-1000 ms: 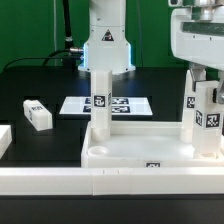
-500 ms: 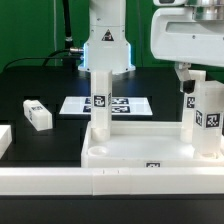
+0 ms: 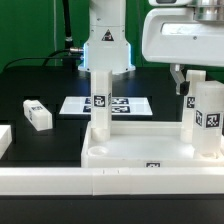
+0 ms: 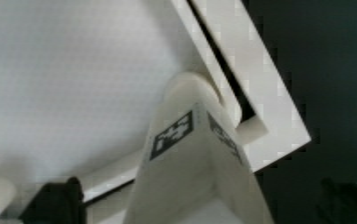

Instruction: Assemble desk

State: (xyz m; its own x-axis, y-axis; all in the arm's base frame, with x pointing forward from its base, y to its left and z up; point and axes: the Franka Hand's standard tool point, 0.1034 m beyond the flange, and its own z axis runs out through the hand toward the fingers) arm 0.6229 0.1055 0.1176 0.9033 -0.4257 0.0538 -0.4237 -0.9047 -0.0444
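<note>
Gripper, exterior view: gripper (image 3: pixel 197 88) hangs over the near right corner of the tabletop (image 3: pixel 130 158), its white body high and one dark finger (image 3: pixel 181 80) reaching down beside the top of a standing leg (image 3: pixel 206 125).
Leg under the tool: upright in its corner socket, directly beneath the hand, tag facing the camera.
Second leg (image 3: pixel 100 100): upright at the opposite corner, well apart from the tool.
Loose leg (image 3: pixel 37 115): lying flat on the dark table, farthest from the gripper, left of the marker board (image 3: pixel 130 104).
Border rails (image 3: pixel 60 182): along the tabletop's near edge.
Gripper, wrist view: jaws look spread, one fingertip (image 4: pixel 59 200) standing clear of the post, so nothing appears clasped.
Leg, wrist view: post rises between the fingers, tag visible, set close against the tray rim.
Seating: whether the leg is fully home in its socket cannot be told.
Risk, sideways move: fingers straddle the post top, so travelling across before clearing it would likely catch and tilt the leg.
Risk, loose joint: a half-seated leg could lean or drop out if bumped.
Risk, tray: a snag could drag the tabletop off the rails.
</note>
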